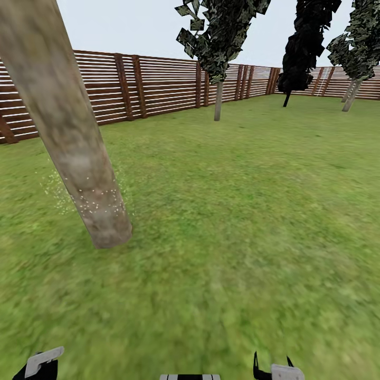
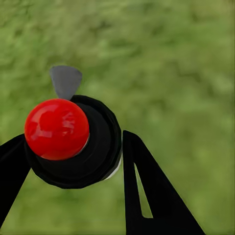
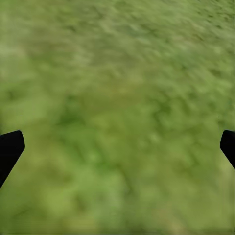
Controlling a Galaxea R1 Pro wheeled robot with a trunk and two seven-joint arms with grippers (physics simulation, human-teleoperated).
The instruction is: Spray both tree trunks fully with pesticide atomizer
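So head view: near tree trunk speckled w/ spray low down, far tree by fence prob left. L wrist: left gripper pinching atomizer. R wrist: right gripper spread, over grass.

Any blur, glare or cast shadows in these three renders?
Head view: grass smeared near the camera, fence sharper, trunk casts no clear shadow, light flat. Left wrist view: white highlight on the red cap held in the left tool, lawn soft. Right wrist view: grass blurred throughout, right tool tips dark at the edges.
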